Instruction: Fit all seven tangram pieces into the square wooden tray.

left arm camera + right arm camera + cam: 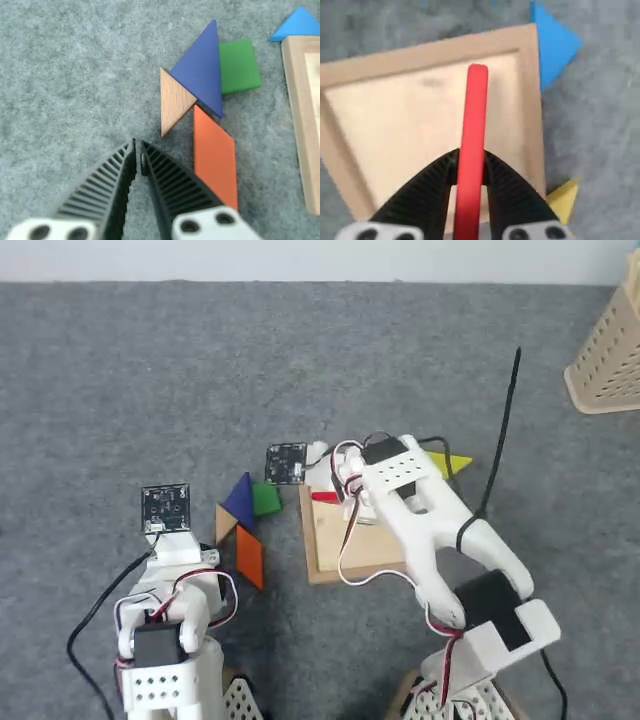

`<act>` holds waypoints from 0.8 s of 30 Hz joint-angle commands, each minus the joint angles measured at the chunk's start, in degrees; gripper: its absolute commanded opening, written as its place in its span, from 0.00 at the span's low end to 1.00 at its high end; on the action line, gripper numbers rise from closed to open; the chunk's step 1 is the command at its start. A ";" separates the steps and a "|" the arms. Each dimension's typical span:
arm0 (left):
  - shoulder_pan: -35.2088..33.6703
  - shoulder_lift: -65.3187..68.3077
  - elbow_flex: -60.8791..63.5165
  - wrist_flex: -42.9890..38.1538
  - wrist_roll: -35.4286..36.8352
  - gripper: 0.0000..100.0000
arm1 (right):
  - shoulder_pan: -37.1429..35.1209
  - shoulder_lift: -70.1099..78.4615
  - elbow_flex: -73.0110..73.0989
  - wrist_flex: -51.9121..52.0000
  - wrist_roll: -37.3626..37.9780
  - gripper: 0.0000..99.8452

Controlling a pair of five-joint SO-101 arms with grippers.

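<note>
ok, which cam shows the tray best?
Right wrist view. It shows the tray close up, with its floor and three rim sides, under the red piece clamped in the right gripper. In the high view the right arm covers much of it. The left wrist view catches one strip of rim.

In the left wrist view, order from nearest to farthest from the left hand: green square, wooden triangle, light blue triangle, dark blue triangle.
1. Wooden triangle, just before the left hand.
2. Dark blue triangle, touching it.
3. Green square, beside the dark blue.
4. Light blue triangle, by the tray corner.
</note>
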 commanded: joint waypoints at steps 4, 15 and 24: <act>-0.09 -1.14 -0.31 0.09 0.53 0.01 | -0.31 -0.92 -4.75 0.13 1.32 0.09; -0.09 -1.14 -0.31 0.09 0.53 0.01 | -0.48 -1.27 -4.57 0.92 -2.37 0.08; -0.09 -1.14 -0.31 0.09 0.53 0.01 | -0.84 -9.01 -6.95 12.53 -4.22 0.01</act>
